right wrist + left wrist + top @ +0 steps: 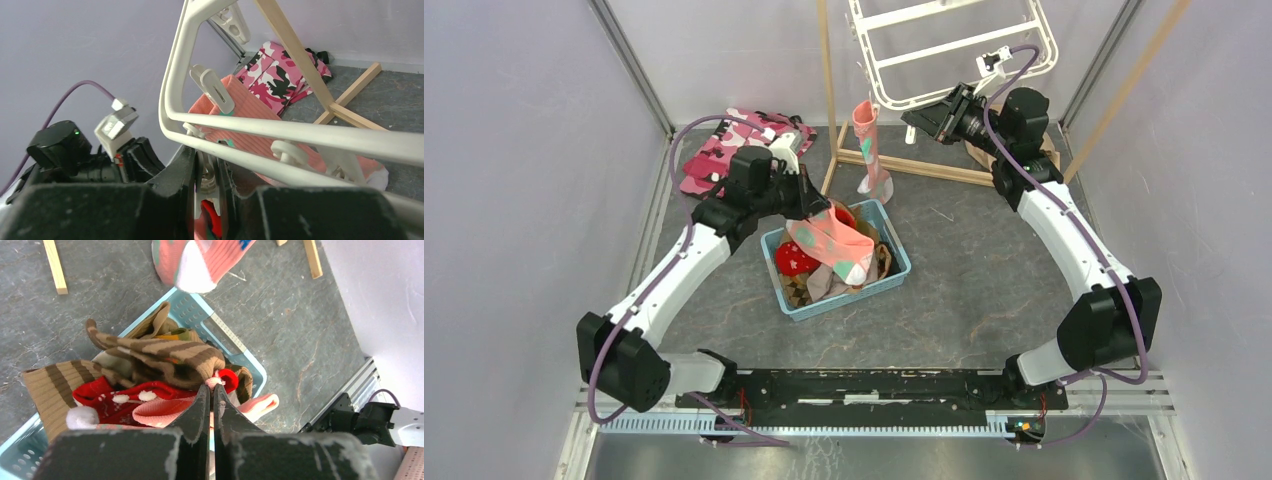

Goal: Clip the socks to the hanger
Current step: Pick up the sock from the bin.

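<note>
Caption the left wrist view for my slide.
Left fingers pinched shut on a salmon-pink sock above a blue basket holding more socks.

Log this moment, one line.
left gripper: shut on pink sock over basket | right gripper: shut on clip peg at hanger rim | hung sock: one, clipped

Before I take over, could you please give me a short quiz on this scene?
1. True or false: the left gripper has its jaws shut on a salmon-pink sock.
2. The other socks lie in: A) a blue basket, B) a cardboard box, C) a metal bowl?
3. Fill in: a second pink sock already hangs from the white ____.
Key: 1 true; 2 A; 3 hanger.
</note>
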You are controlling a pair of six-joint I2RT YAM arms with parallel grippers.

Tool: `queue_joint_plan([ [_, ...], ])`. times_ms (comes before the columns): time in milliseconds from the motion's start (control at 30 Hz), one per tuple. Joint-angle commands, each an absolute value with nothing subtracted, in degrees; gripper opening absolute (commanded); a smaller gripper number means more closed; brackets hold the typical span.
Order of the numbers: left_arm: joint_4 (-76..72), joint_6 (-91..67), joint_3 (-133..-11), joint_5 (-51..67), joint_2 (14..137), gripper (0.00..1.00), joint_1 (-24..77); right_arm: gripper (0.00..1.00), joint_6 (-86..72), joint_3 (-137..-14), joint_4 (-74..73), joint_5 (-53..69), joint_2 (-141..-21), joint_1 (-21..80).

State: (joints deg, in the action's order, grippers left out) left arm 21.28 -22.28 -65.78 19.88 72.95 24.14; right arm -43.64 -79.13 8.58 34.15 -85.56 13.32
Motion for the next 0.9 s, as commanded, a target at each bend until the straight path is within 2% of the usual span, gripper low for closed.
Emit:
queue_joint_plan([
  [0, 23.16, -19.37, -66.79, 23.22, 77.74, 0.02, 24.17, 0.00, -44.23, -78.85, 9.41, 32.61, -84.02, 12.84],
  [167, 22.94, -20.69, -66.82, 22.97, 83.80, 0.03, 24.26, 0.00, -44.21, -78.68, 9.40, 32.61, -83.85, 12.85],
  [233, 22.61, -20.86, -67.67, 23.47, 87.14, 0.06, 24.38, 0.00, -44.15, -78.75, 9.40, 32.75, -84.02, 12.87],
  [400, 24.12, -20.81, -71.48, 23.65, 91.68, 0.28, 24.52, 0.00, -44.10, -78.93, 9.40, 32.70, -84.28, 12.83],
  [533, 23.53, -18.85, -71.29, 20.73, 86.63, 0.56, 24.53, 0.00, -43.96, -78.99, 9.31, 32.77, -84.20, 12.84],
  [600, 24.12, -17.21, -70.59, 19.33, 83.65, 0.66, 24.52, 0.00, -43.96, -79.08, 9.26, 32.72, -84.43, 12.90],
  [733, 28.46, -14.45, -69.79, 14.90, 78.61, 0.73, 24.43, 0.00, -43.88, -79.37, 9.32, 32.79, -84.71, 12.85],
  [867, 31.97, -16.88, -69.02, 8.31, 75.11, 0.74, 24.27, 0.00, -43.71, -79.42, 9.06, 32.82, -84.87, 12.84],
])
